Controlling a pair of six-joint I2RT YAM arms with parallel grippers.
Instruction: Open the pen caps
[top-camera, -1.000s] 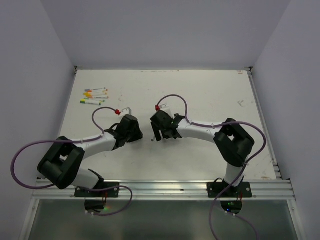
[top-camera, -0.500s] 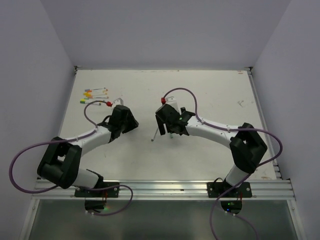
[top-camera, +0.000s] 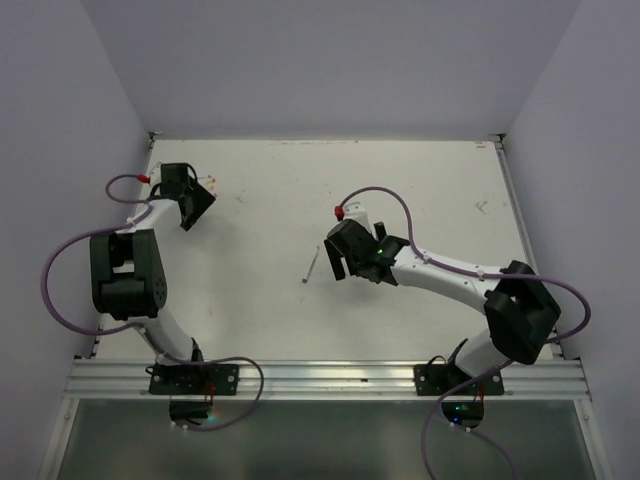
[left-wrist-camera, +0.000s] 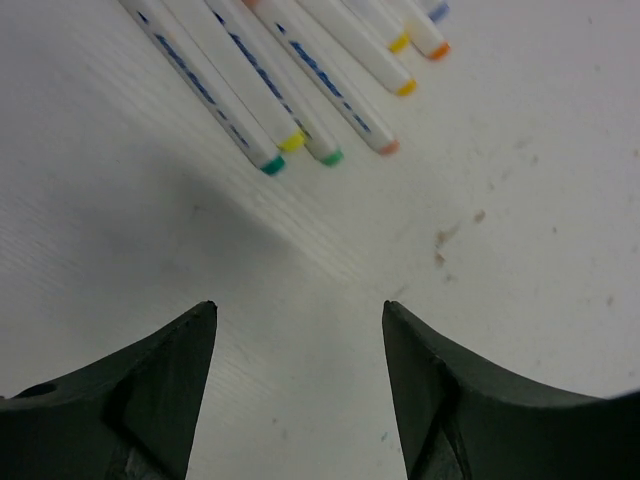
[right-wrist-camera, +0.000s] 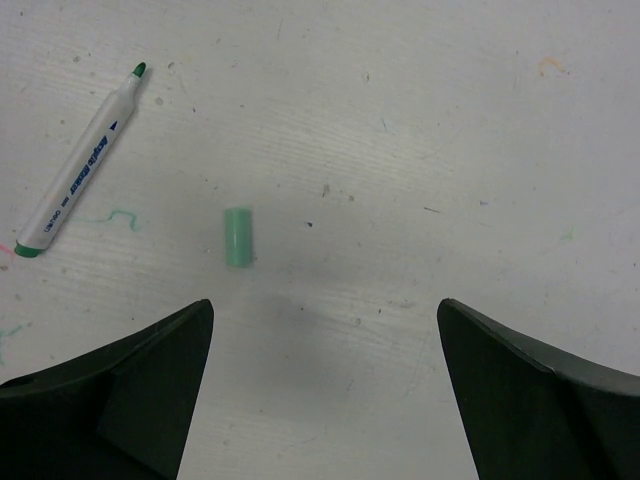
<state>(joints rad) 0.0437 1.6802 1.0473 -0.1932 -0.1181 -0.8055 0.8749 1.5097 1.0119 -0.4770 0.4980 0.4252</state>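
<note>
You're one down, I'd say: the green pen lies mid-table with its cap off beside it under your spread, empty right gripper, while your left gripper, spread and empty too, hovers near the remaining pens far-left.

White table, plain grey walls, metal rail.
Walled on three sides, rail running along near edge. Top scuffed: green scribble, brown specks, faint pink-yellow smudge, small dark mark towards right edge.
</note>
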